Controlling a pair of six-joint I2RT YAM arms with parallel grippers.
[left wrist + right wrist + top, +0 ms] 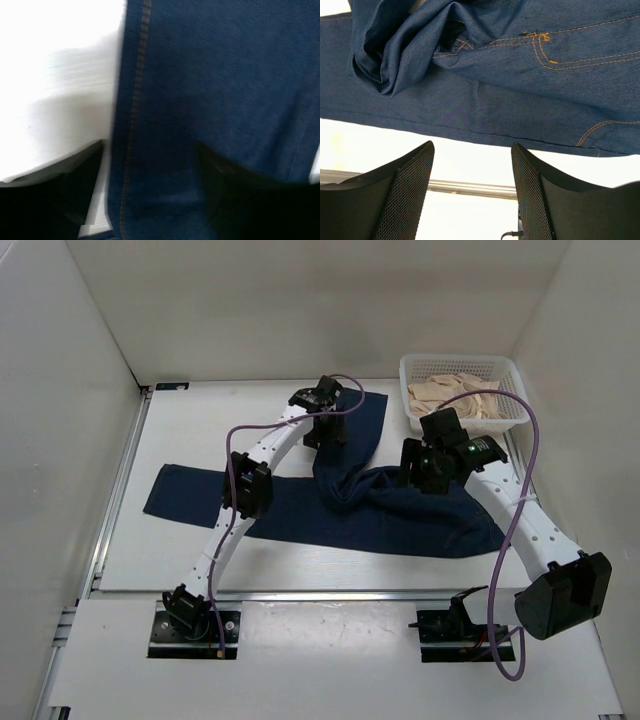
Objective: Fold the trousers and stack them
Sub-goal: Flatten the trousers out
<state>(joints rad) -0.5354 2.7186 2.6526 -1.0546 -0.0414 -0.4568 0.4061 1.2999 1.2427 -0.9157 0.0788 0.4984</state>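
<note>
We judged the fold barely begun: the trousers (380, 520) sprawled across mid-frame, one leg kinked toward upper centre under the left gripper (327, 436), its jaws wide (blurry view). The right gripper (422, 478), wide and empty, hovered by the waist. The next move called for pinching denim. The basket (410, 365), upper right, held beige cloths (455, 395).

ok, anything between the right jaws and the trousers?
Nothing. In the right wrist view the open, empty jaws stand short of the trousers; only a bare strip of white table shows between.
</note>
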